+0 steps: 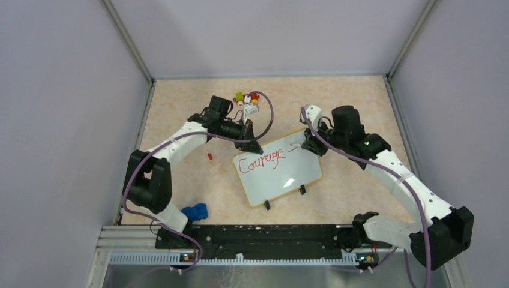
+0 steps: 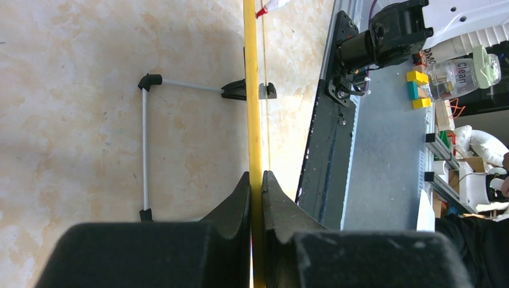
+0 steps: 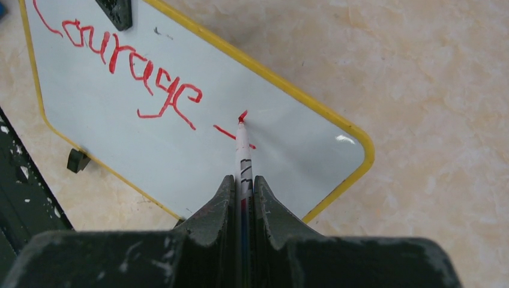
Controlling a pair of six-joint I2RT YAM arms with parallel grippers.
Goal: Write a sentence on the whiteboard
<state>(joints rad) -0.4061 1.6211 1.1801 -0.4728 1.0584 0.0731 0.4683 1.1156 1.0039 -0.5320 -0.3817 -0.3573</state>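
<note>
The whiteboard [image 1: 288, 174] lies tilted mid-table, white with a yellow rim. In red it carries the sentence's start [image 1: 259, 162], the word "Courage" [image 3: 120, 66], followed by a short dash. My left gripper [image 1: 255, 146] is shut on the board's far left rim; the wrist view shows that yellow edge [image 2: 252, 90] pinched between the jaws [image 2: 256, 180]. My right gripper [image 1: 312, 141] is shut on a white marker [image 3: 242, 153]. The marker's red tip rests on the board [image 3: 120, 138] at the dash, right of the word. Both jaws [image 3: 242, 183] press the marker's barrel.
Small coloured blocks [image 1: 247, 98] sit at the back, behind the left gripper. A red cap [image 1: 209, 156] lies left of the board, and a blue object [image 1: 195, 212] lies near the left arm's base. The board's wire stand [image 2: 144, 150] shows underneath it. A black rail [image 1: 258, 237] runs along the near edge.
</note>
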